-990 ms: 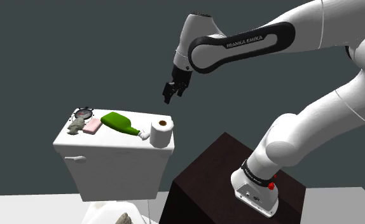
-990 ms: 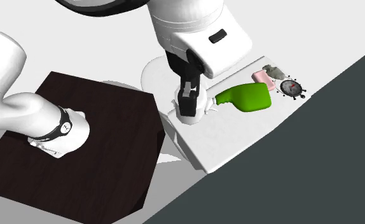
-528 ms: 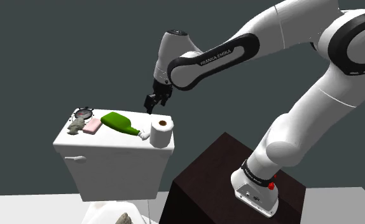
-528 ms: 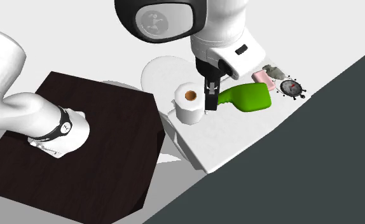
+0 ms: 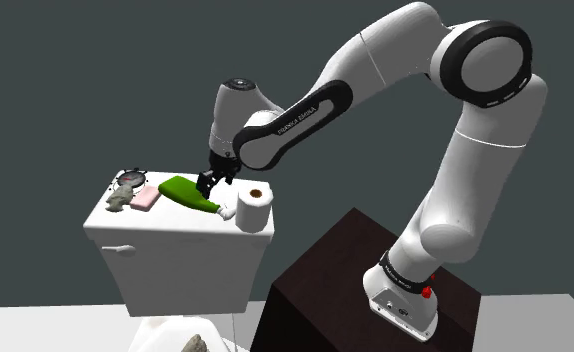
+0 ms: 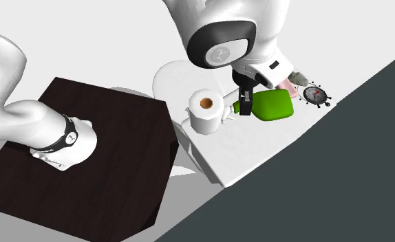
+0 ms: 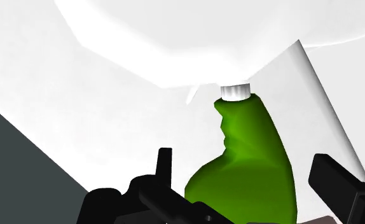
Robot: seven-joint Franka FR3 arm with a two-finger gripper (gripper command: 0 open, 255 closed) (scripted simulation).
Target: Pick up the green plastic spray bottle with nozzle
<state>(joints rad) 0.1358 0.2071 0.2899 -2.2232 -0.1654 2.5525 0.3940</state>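
The black 2-finger pincer (image 5: 207, 182) is open wide and holds nothing. In the wrist view its 2 fingers (image 7: 165, 167) stand apart with the green plastic spray bottle (image 7: 251, 159) between them. A little gap shows on each side, so they do not touch it. In the shoulder view the pincer hangs very close over the middle of the bottle.

The bottle lies flat on its side on the flat white lid (image 5: 175, 220) of a toilet tank. In the shoulder view its fat end points to 10 o'clock and its small white nozzle (image 5: 225, 212) points to 4 o'clock.

A white toilet paper roll (image 5: 256, 208) stands upright at 4 o'clock from the bottle, just beside the nozzle. A pink soap bar (image 5: 146, 198) lies at 9 o'clock from the bottle, just beside its fat end. Past the soap are a lumpy grey thing (image 5: 118, 199) and a small round clock (image 5: 130, 180). The dark box (image 5: 345, 290) that the arm stands on is just beside the tank, at 4 o'clock from it.

I think the reach is about done, since the pincer is lined up around the bottle. 2 jobs are left: squeeze the fingers shut on the bottle, then lift it off the lid. The roll is very close, so the lift should go straight up and not bump it.
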